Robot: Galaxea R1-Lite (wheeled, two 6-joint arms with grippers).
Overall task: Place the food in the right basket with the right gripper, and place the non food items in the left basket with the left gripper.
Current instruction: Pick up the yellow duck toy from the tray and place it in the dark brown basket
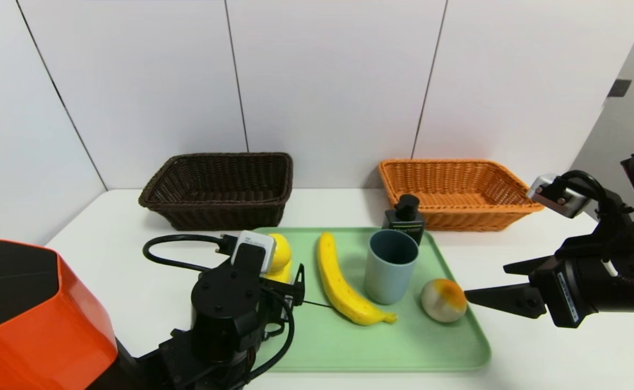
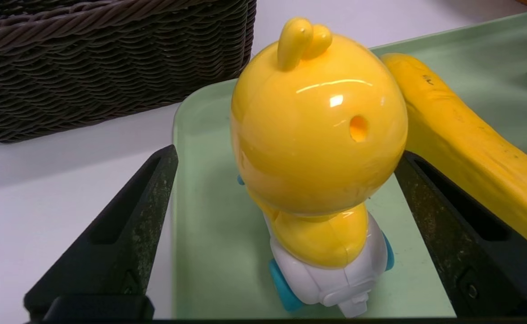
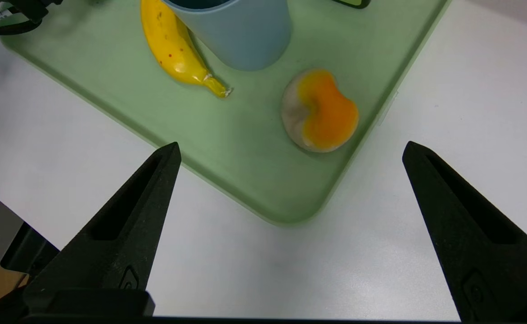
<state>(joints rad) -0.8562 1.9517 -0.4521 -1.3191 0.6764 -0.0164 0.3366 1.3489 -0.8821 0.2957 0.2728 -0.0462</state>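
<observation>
Duck toy (image 2: pixel 319 135) stands on the green tray (image 1: pixel 349 341), between the wide-open fingers of the left gripper (image 2: pixel 286 175); no touch shows.

The right gripper (image 3: pixel 290 153) hangs wide open too, holding nothing, near the round fruit (image 1: pixel 443 300). One banana (image 1: pixel 344 287), one cup (image 1: pixel 390 265), one bottle (image 1: pixel 405 218). Two baskets behind: one dark (image 1: pixel 219 189), one orange (image 1: pixel 457 192).

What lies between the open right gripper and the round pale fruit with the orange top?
Nothing but bare white table and green plastic tray rim separates the right gripper from the round pale fruit, as the right wrist view shows.
</observation>
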